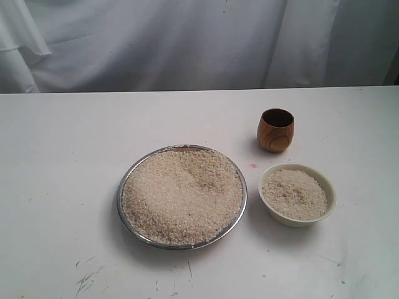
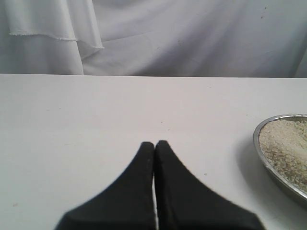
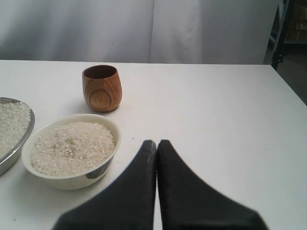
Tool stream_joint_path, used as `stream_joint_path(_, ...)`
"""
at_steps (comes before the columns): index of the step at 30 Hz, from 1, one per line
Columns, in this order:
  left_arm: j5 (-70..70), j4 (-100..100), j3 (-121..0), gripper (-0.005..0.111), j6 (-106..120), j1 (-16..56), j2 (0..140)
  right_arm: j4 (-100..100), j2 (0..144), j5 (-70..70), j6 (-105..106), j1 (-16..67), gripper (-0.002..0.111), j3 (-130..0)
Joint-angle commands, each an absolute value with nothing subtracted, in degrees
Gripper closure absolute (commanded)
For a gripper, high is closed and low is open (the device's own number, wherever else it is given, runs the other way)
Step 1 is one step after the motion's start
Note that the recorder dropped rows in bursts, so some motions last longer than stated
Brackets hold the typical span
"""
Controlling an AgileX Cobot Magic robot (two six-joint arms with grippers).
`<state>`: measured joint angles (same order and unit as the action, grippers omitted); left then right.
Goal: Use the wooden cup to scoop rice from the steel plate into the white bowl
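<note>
We see the left gripper (image 2: 154, 143) pinched together near the steel plate (image 2: 256, 141). The right gripper (image 3: 157, 143) is likewise together, beside the white bowl (image 3: 72, 181).

steel plate (image 2: 256, 136): only one rim arc shows in either wrist view, rest cut by picture edge | its floor: hidden under rice (image 1: 182, 196) | left tool (image 2: 154, 143), right tool (image 3: 157, 142): rear parts blurred, cut off | wooden cup (image 1: 275, 130): dark inside, contents unclear

White table (image 1: 62, 156): steel plate (image 1: 119, 198) ctr, white bowl (image 1: 293, 220) just beside, wooden cup (image 1: 275, 134) upright nr bowl.
</note>
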<state>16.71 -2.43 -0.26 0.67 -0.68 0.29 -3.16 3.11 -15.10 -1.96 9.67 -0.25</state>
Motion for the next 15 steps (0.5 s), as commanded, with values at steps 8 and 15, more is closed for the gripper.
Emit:
stream_joint_path(8,16.3,-2.5,0.0,0.107,0.5,-0.6,0.0,-2.0,0.9,-18.4,-0.4,9.9,0.108,0.0)
stream_joint_path(15,16.3,-2.5,0.0,0.107,0.5,-0.6,0.0,-2.0,0.0,-18.6,1.5,7.8,0.108,0.0)
